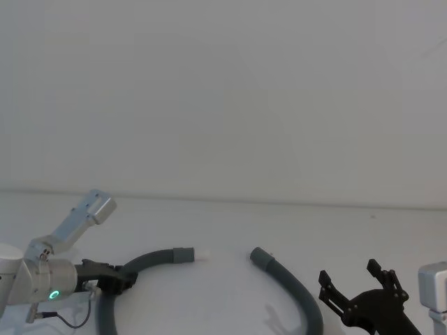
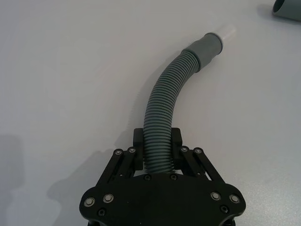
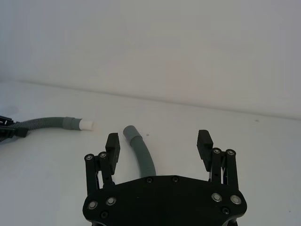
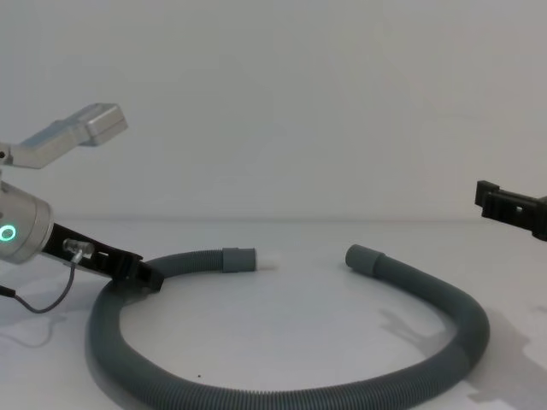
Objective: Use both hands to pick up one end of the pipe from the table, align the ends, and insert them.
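Left gripper (image 2: 157, 139), my 8 o'clock: clamped on the pipe (image 4: 282, 397) behind its white-tipped collar (image 1: 185, 255). Right gripper (image 3: 158, 140), 4 o'clock: spread wide near the open sleeve (image 1: 260, 256).

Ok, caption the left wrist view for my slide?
Left end effector clamps the pipe partway back from its white-tipped end.

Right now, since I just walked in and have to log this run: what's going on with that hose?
The left gripper is clamped on the long dark-grey corrugated hose, a little behind its smooth grey collar with the white plastic tip. The hose lies looped on the matte white table. The right gripper hovers open near the wider open grey sleeve, not gripping it. The two ends face each other across a gap; nothing is inserted yet.
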Available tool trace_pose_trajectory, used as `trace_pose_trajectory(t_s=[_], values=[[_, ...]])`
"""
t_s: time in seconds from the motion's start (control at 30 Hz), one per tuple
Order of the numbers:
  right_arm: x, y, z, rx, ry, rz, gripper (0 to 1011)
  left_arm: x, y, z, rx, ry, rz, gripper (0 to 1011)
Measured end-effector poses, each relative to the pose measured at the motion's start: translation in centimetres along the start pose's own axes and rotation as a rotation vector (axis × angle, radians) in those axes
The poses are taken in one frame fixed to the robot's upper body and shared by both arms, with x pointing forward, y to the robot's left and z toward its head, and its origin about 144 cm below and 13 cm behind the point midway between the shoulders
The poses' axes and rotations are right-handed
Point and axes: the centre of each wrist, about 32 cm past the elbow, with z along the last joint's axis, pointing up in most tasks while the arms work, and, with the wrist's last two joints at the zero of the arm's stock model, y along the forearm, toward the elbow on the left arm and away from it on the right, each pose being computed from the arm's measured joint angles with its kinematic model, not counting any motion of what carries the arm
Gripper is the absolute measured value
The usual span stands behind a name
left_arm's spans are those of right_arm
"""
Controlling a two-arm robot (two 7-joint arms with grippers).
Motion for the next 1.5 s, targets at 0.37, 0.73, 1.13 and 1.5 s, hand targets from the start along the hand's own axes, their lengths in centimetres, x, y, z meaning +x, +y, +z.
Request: trace_pose_trajectory(t_s=[0.37, 0.73, 1.13, 1.5], values=[[0.0, 0.0, 0.0, 0.000, 0.000, 0.000, 1004, 0.0, 0.0, 0.0, 0.000, -0.001, 0.000, 301], [0.0, 0.1, 0.1, 0.002, -0.006, 0.008, 1004, 0.0, 0.0, 0.0, 0.001, -0.001, 0.001, 300], [0.8, 1.2, 1.2, 0.006, -0.082, 0.126, 1004, 0.0, 0.0, 0.0, 0.001, -0.001, 0.001, 301], [1.8, 3.6, 3.1, -0.067, -0.140, 0.252, 1004, 0.0, 0.0, 0.0, 0.001, -0.001, 0.001, 301]])
